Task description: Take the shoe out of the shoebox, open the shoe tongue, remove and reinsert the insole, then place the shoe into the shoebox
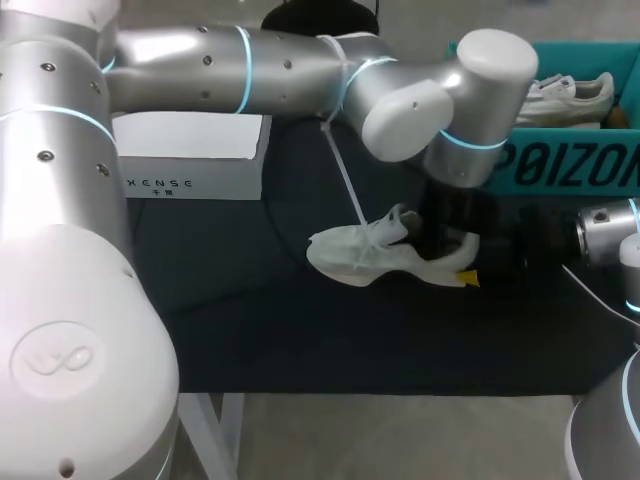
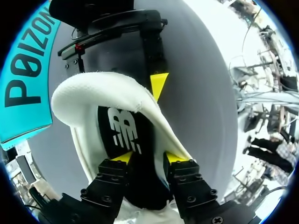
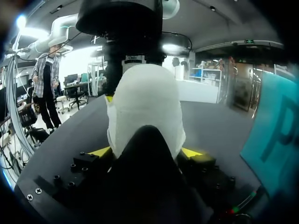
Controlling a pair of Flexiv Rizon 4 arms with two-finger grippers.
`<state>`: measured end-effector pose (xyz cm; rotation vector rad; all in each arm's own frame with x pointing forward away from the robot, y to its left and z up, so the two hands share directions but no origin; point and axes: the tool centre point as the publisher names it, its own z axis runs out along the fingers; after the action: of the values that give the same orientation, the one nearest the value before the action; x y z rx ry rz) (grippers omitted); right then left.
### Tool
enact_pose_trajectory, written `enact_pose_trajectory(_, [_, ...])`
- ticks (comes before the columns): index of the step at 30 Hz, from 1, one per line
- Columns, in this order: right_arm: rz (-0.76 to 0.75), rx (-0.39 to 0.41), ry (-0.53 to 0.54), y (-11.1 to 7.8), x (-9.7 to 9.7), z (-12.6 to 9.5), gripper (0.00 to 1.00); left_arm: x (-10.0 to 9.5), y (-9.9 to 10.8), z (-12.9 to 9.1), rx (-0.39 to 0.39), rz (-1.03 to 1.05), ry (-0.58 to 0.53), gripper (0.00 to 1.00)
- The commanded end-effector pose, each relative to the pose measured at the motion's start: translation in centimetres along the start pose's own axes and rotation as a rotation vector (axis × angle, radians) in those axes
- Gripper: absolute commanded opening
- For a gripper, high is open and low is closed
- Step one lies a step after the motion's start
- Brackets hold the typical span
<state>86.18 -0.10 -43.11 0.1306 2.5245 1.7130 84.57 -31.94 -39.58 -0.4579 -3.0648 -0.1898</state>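
A dark cloth-covered table (image 1: pixel 300 330) bears a white fabric shoe (image 1: pixel 370 255) at its middle. The shoe's long axis runs across the table, with the toe toward my left, the heel toward my right and the opening upward.

The left arm (image 1: pixel 250 60) reaches across from the left and bends down over the heel end. The left gripper (image 2: pixel 149 157) stands in the shoe's opening, over a black insole (image 2: pixel 124 130) that carries a white printed logo. Whether this gripper is pinching anything cannot be told.

The right gripper (image 3: pixel 145 151) meets the shoe from behind the heel. Its two tips press the heel from both sides, and one yellow fingertip (image 2: pixel 159 86) lies against the heel's outer wall. In the right wrist view a black rounded shape close to the camera covers the lower heel, and what it is cannot be made out. From above, both grippers are dark against the dark cloth and hard to separate. Little of the right arm (image 1: pixel 610 225) shows at the table's right edge.

Farther back on my left sits a white cardboard box (image 1: pixel 190 165) with a line of small dark print. At the far right a teal shoebox (image 1: pixel 560 165), cut off by the edge, has large dark lettering on its front wall. It holds a second pale shoe (image 1: pixel 570 95).
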Motion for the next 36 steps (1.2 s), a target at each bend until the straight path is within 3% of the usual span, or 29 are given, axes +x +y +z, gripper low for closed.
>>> enact_pose_trajectory(1, [0.001, 0.004, -0.002, -0.1, -0.2, 0.2, 0.00, 0.4, -0.7, 1.7, -0.013, 0.006, -0.011, 0.37])
enact_pose_trajectory(7, [0.001, 0.004, -0.002, -0.1, -0.2, 0.2, 0.00, 0.0, -1.0, 3.8, -0.016, -0.009, -0.031, 0.37])
enact_pose_trajectory(8, [0.001, 0.004, -0.002, -0.1, -0.2, 0.2, 0.00, -0.1, -1.1, 4.0, -0.016, -0.009, -0.031, 0.33])
enact_pose_trajectory(9, [0.001, 0.004, -0.002, -0.1, -0.2, 0.2, 0.00, -0.2, -1.1, 4.2, -0.018, -0.011, -0.042, 0.12])
enact_pose_trajectory(10, [0.001, 0.004, -0.002, -0.1, -0.2, 0.2, 0.00, -0.2, -1.1, 4.2, -0.017, -0.010, -0.045, 0.00])
enact_pose_trajectory(36, [0.001, 0.004, -0.002, -0.1, -0.2, 0.2, 0.00, -0.2, -0.2, -2.2, 0.026, 0.017, -0.185, 0.00])
